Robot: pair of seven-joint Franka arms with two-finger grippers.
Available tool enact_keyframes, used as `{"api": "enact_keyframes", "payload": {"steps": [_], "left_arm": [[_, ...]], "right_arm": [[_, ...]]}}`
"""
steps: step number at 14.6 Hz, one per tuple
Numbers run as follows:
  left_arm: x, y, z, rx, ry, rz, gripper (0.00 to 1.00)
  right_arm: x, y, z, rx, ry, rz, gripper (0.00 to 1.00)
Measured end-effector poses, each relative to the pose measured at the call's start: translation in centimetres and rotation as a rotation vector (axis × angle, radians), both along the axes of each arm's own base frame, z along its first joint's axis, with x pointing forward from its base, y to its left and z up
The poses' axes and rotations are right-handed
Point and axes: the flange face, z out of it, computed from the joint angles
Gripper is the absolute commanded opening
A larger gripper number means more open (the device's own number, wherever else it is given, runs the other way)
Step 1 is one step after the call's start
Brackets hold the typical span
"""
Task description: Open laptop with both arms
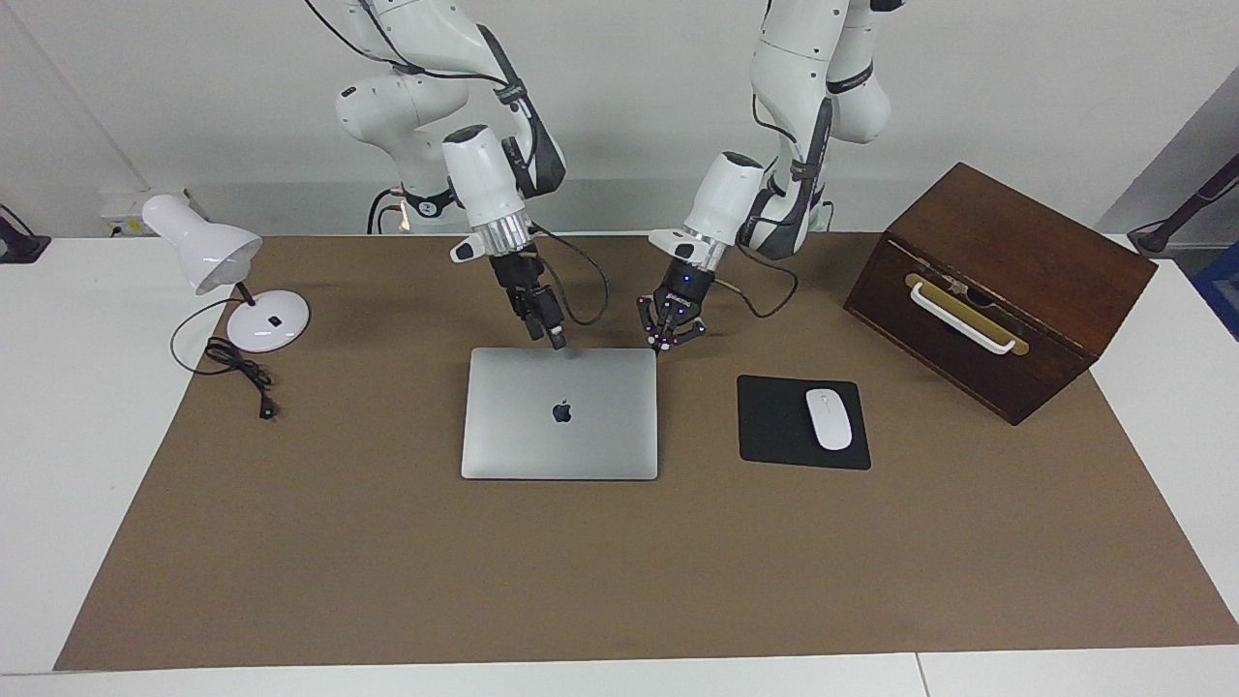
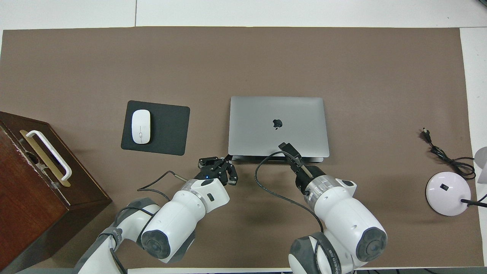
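Observation:
The silver-grey laptop (image 1: 542, 440) lies on the brown mat with its lid partly raised and the apple logo up; it also shows in the overhead view (image 2: 258, 110). A thin dark line runs along its edge nearest the robots. My right gripper (image 1: 554, 335) is open, its tip at the middle of that edge; it shows over the lid's edge in the overhead view (image 2: 287, 147). My left gripper (image 1: 671, 334) is shut, low beside the laptop's corner nearest the robots, toward the left arm's end, and also shows in the overhead view (image 2: 218, 169).
A black mouse pad (image 1: 774, 426) with a white mouse (image 1: 829, 418) lies beside the laptop toward the left arm's end. A dark wooden box (image 1: 1007, 252) with a white handle stands past it. A white desk lamp (image 1: 208, 252) and its loose cord (image 1: 237, 373) are at the right arm's end.

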Motion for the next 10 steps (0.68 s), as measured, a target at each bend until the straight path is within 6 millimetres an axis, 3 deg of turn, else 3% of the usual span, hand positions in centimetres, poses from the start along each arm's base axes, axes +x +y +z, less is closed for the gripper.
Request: {"api": "enact_keyframes", "payload": {"steps": [5,10], "left_arm": [[1.6,-0.7,-0.1,-0.009,-0.008,0.010,0.00],[1.8,-0.6,-1.0,0.001,0.004,0.015,0.00]], "right_arm": [[0.0,0.0,0.0,0.000,0.000,0.000,1.00],[0.0,0.0,0.0,0.000,0.001,0.000,1.00]]}}
